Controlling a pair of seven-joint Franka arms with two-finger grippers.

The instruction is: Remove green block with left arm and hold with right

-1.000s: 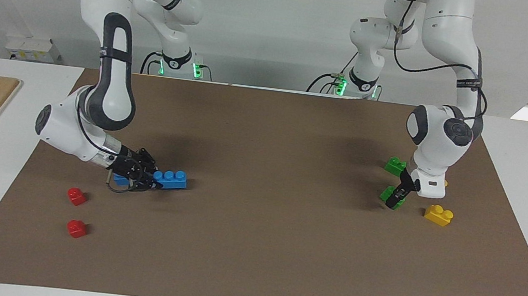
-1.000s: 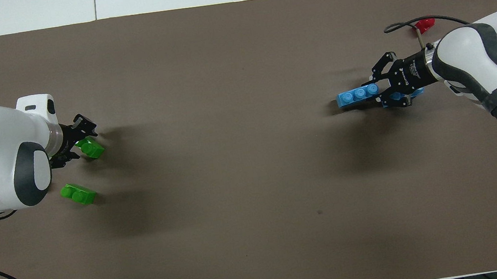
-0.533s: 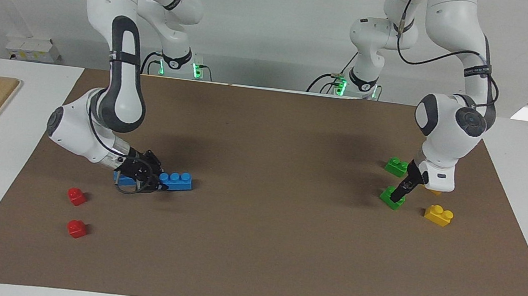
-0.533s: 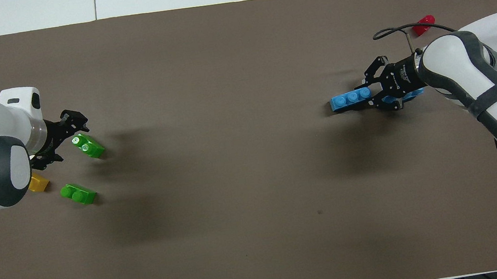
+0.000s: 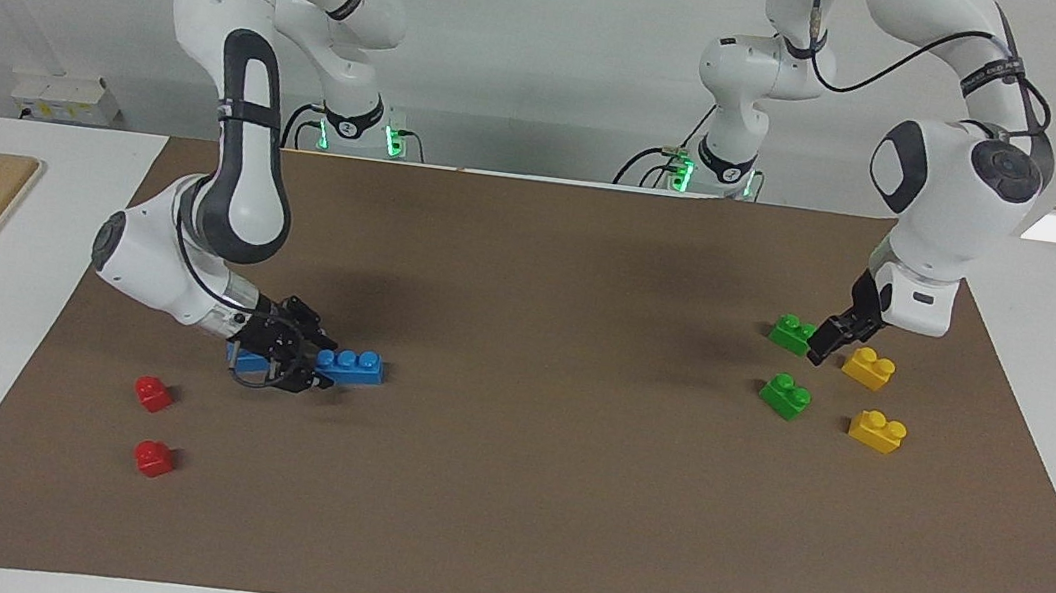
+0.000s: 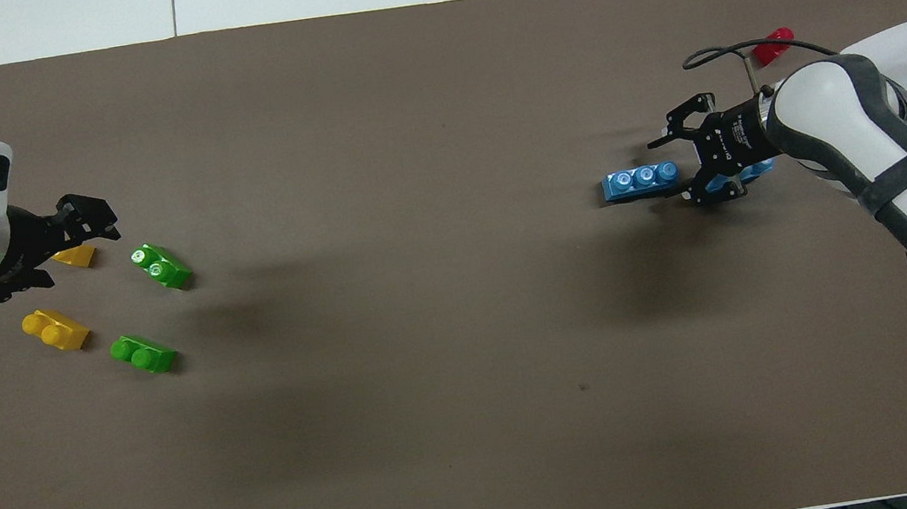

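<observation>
- Overhead view: left gripper (image 6: 83,223) open, empty, over the yellow bricks (image 6: 57,329); 2 green blocks (image 6: 162,267) loose on mat.
- Right gripper (image 5: 306,365) at blue brick (image 5: 351,362), jaws parting, grip unclear.
- Risk: blue brick may slip free.

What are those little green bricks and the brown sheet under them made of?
The two green bricks look like moulded plastic: bright even colour, round studs on top, small glints on the studs in the overhead view. The brown sheet looks like matte paper or thin card: flat, dull, no shine, with a clean cut edge. I cannot tell which.
</observation>
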